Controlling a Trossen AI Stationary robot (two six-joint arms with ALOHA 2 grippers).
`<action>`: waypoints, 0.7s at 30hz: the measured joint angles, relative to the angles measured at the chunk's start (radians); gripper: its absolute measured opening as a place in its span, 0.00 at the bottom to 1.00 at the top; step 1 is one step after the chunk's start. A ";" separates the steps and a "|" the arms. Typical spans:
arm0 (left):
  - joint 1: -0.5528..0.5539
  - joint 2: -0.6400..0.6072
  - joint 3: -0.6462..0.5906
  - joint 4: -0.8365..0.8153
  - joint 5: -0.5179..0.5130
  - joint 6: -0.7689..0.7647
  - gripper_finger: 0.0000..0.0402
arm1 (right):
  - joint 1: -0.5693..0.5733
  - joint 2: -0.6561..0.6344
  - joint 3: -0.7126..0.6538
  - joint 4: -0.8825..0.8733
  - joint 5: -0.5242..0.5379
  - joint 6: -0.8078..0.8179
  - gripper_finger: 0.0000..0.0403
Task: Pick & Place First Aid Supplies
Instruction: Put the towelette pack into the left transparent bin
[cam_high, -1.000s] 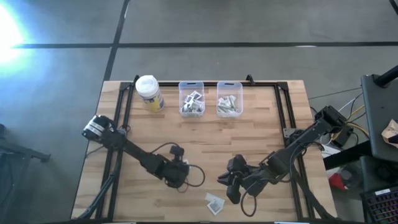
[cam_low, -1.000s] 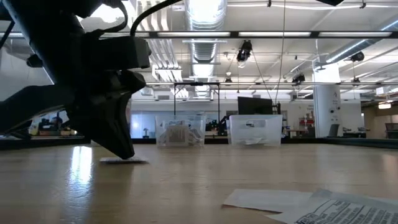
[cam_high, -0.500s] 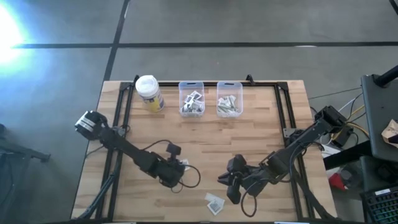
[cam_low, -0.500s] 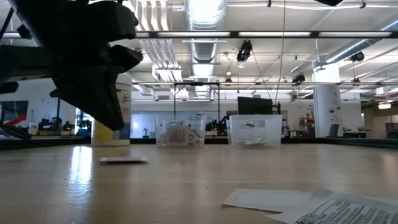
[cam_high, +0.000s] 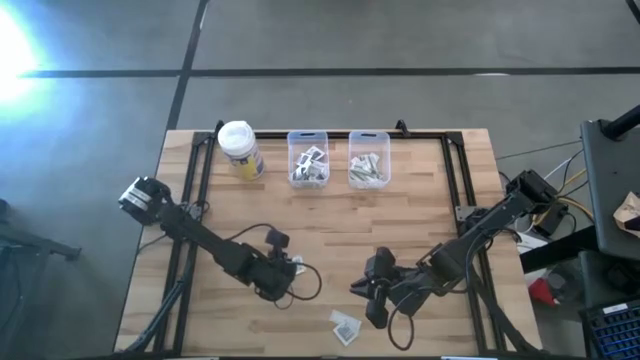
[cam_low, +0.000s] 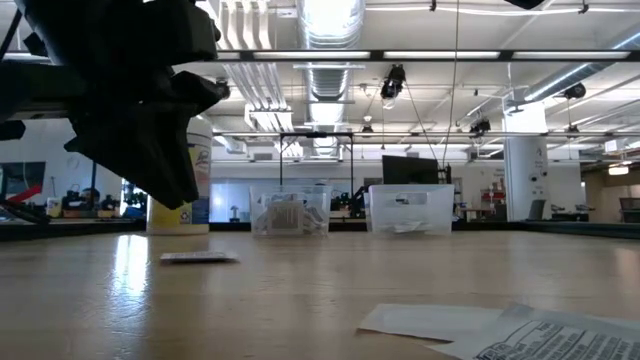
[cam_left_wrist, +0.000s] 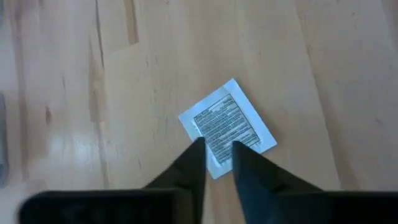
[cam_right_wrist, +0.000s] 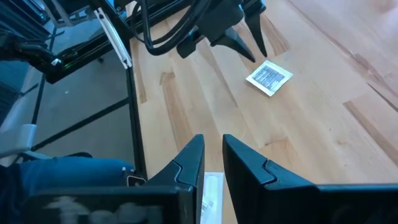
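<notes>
A square white packet with a dark printed patch (cam_left_wrist: 227, 127) lies flat on the wood, also seen in the high view (cam_high: 293, 264) and the low view (cam_low: 199, 258). My left gripper (cam_left_wrist: 217, 148) hovers above the packet's near-left edge with only a narrow gap between its fingers, touching nothing; in the low view its fingers (cam_low: 170, 185) are well clear of the table. My right gripper (cam_right_wrist: 213, 146) waits near the table's near edge (cam_high: 372, 300), its fingers a little apart. Two more packets (cam_high: 345, 325) lie flat just below and beside it.
Two clear bins (cam_high: 308, 160) (cam_high: 369, 160) holding packets stand at the far edge, with a yellow container with a white lid (cam_high: 240, 148) to their left. Bare wood lies between the arms and the bins. Black frame rails (cam_high: 195, 190) run along the table's sides.
My left gripper, whose fingertips were down on the square packet a second ago, has risen clear of it and drifted slightly toward the table's left. The packet has stayed flat where it was.
</notes>
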 joint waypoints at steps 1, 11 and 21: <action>0.000 0.000 0.000 -0.001 0.006 -0.009 0.22 | 0.000 0.000 0.000 0.000 0.000 -0.001 0.14; -0.026 -0.001 0.004 0.008 0.126 -0.113 0.49 | 0.000 0.000 0.000 0.000 0.000 -0.009 0.14; -0.096 0.002 -0.004 0.076 0.078 -0.042 0.49 | 0.000 0.000 0.000 0.001 0.001 -0.006 0.14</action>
